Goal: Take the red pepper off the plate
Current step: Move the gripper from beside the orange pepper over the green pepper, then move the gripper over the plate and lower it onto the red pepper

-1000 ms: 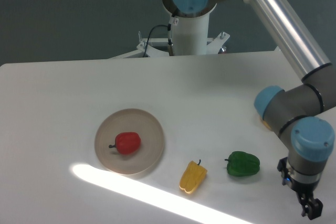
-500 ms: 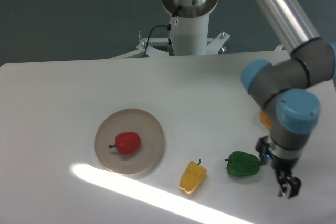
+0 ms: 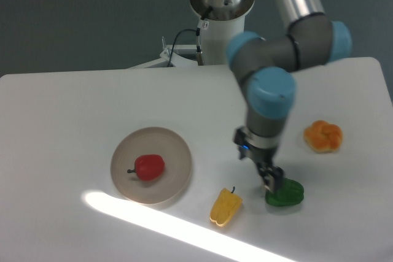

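Note:
The red pepper (image 3: 149, 167) lies on the round beige plate (image 3: 178, 151) at the table's left of centre, its dark stem pointing left. My gripper (image 3: 272, 180) hangs from the arm well to the right of the plate, just above the green pepper (image 3: 287, 194). It holds nothing. Its fingers are seen edge-on, so I cannot tell whether they are open or shut.
A yellow elongated pepper (image 3: 225, 206) lies between the plate and the green pepper. An orange pepper-like thing (image 3: 323, 136) sits at the right. The arm's base column (image 3: 220, 32) stands at the back. A bright strip of light crosses the table's front.
The arm has swung left across the table. The gripper moved from the far right front edge to just above the green pepper. The orange thing is now uncovered.

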Robot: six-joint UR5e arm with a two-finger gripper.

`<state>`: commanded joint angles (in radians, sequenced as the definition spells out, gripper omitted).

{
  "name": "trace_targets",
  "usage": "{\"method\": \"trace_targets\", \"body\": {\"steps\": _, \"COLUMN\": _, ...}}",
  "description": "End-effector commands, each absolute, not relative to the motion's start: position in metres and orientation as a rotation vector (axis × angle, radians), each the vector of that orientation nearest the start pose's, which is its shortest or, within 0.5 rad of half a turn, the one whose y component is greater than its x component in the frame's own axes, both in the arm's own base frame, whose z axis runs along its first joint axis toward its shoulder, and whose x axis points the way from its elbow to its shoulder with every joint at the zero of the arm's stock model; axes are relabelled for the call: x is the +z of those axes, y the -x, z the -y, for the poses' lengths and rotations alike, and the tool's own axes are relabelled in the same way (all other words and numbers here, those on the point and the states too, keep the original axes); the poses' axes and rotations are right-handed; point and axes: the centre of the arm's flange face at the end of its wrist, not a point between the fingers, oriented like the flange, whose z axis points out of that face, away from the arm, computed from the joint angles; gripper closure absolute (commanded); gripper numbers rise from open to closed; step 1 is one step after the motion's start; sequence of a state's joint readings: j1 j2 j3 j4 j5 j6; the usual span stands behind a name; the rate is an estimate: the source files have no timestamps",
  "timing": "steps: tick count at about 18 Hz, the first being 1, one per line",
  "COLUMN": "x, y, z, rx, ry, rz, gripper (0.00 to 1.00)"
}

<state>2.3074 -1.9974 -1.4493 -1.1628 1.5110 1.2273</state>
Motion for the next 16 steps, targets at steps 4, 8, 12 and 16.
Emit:
{"method": "trace_targets", "body": {"steps": 4, "x": 0.318, "y": 0.273, "z": -0.604, "rx": 0.102, "ry": 2.933, "rz": -0.704, "gripper": 0.0}}
{"method": "trace_targets", "body": {"steps": 8, "x": 0.297, "y": 0.216, "z": -0.624, "rx": 0.087, "ry": 2.931, "rz": -0.676, "gripper": 0.0}}
{"method": "trace_targets", "body": {"steps": 12, "x": 0.291, "y": 0.19, "z": -0.633, "rx": 0.069, "ry": 2.94, "rz": -0.67, "gripper": 0.0}}
{"method": "trace_targets", "body": {"steps": 16, "x": 0.276, "y": 0.184, "z": -0.646, "rx": 0.053, "ry": 2.954, "rz": -0.639, "gripper": 0.0}}
